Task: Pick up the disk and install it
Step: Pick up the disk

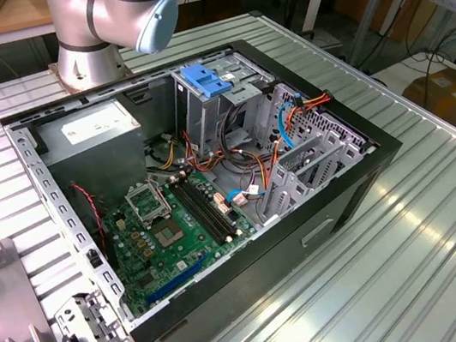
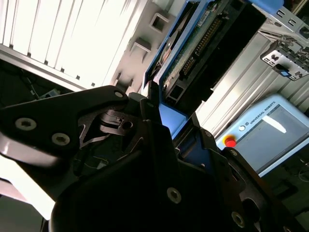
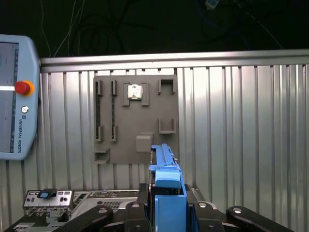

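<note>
Exterior view: open computer case (image 1: 323, 223) on desk (image 1: 447, 240), drive cage (image 1: 220, 107) inside.
Second wrist view: disk (image 2: 193, 53) clamped between my jaws by blue rail.
First wrist view: disk edge-on between jaws, fixture board (image 3: 135, 121) beyond.
Step, my judgement: pick done, carry; install needs rails squared to cage.

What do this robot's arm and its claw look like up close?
The arm is silvery-grey metal with rounded joints and a pale blue cap. Its gripper is matte black, built of angular plates dotted with small silver screw heads.
</note>
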Tool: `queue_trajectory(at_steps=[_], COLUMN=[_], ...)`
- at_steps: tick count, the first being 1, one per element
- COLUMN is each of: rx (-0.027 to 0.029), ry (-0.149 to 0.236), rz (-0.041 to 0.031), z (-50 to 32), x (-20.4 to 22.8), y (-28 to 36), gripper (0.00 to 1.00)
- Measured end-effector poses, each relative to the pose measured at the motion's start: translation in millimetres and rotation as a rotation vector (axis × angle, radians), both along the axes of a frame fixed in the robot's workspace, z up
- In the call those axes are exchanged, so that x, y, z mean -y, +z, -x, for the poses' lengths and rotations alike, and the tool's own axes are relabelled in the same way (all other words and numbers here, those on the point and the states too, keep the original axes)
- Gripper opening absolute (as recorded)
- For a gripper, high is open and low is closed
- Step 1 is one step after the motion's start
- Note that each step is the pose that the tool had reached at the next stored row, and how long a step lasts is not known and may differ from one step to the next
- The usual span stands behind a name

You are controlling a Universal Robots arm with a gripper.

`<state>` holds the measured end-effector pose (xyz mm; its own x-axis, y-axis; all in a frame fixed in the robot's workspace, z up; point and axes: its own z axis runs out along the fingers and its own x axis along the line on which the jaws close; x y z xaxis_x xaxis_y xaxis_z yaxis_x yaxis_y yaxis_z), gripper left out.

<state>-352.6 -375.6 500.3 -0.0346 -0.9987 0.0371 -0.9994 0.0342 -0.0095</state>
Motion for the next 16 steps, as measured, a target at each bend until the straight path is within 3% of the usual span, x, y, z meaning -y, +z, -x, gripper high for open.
queue_trajectory(at_steps=[16], rx=[0.0], ry=[0.0], rz=[0.0], z=[-16.3], x=[1.9], y=[0.0], gripper=[0.36])
